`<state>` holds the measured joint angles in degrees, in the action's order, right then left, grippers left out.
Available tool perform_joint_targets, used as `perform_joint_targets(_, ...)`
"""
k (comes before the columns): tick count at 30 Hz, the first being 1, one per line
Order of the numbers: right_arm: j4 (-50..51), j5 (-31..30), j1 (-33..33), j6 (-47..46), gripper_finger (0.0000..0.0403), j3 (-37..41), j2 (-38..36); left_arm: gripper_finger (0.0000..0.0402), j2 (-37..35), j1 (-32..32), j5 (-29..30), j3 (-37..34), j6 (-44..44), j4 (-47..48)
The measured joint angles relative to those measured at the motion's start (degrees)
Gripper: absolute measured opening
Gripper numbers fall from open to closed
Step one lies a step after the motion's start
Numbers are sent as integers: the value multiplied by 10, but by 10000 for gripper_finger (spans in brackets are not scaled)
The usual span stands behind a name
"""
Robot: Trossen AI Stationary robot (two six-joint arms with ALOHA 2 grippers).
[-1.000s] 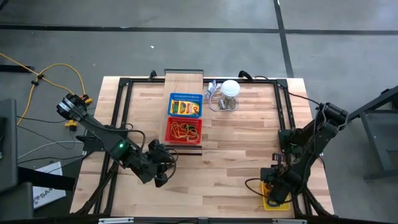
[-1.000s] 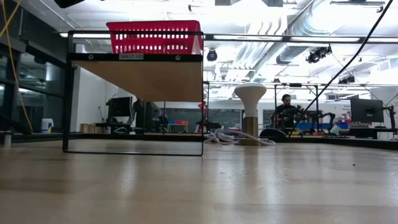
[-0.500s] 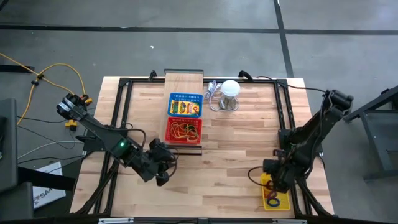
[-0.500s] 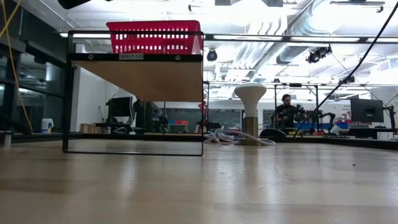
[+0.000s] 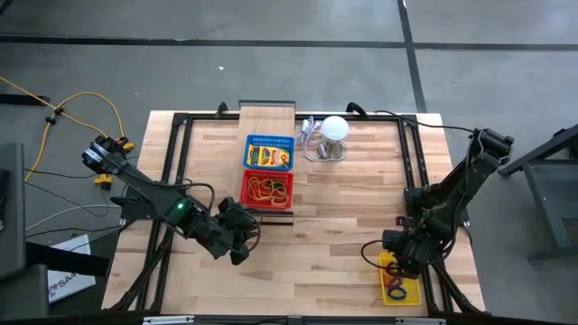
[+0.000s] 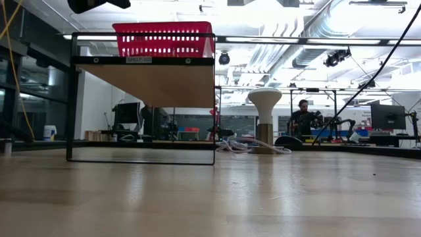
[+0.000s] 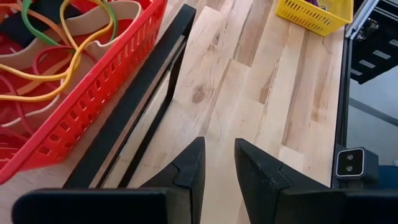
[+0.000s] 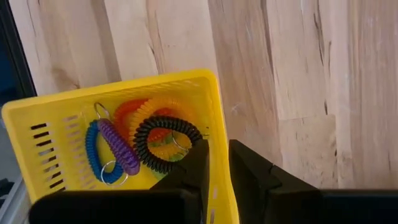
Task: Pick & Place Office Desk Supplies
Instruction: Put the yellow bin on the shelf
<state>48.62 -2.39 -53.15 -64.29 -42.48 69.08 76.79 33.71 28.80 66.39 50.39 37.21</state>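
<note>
Rubber bands: tan, yellow, green, red, tangled loosely in red basket. Printed yellow-orange packs lie flat in blue basket. Coiled loops, blue, purple, black, orange, piled in yellow basket at desk edge.

Left arm: enters from the bench's left edge and runs at a slant toward its middle, elbow low, wrist turned toward the front centre.
Left claw: near the front centre of the bench; its 2 dark fingers stand close together with a narrow gap between them, nothing in it.
Right arm: comes from the right edge, folded, the forearm sloping down toward the front right corner.
Right claw: low at the front right; its 2 fingers are almost together, a thin slit between, nothing visibly held.
</note>
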Motion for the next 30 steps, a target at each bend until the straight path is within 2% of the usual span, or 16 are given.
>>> perform_joint_targets(9,-12,-7,0,-4,47,0,4,84,0,3,0,0,0,0)
perform_joint_targets(17,-22,-7,-1,-5,47,0,50,84,0,3,0,0,0,0)
perform_joint_targets(24,-33,23,-1,-2,47,0,75,84,0,3,0,0,0,0)
perform_joint_targets(30,-36,23,-1,-2,47,0,75,84,0,3,-1,0,0,0)
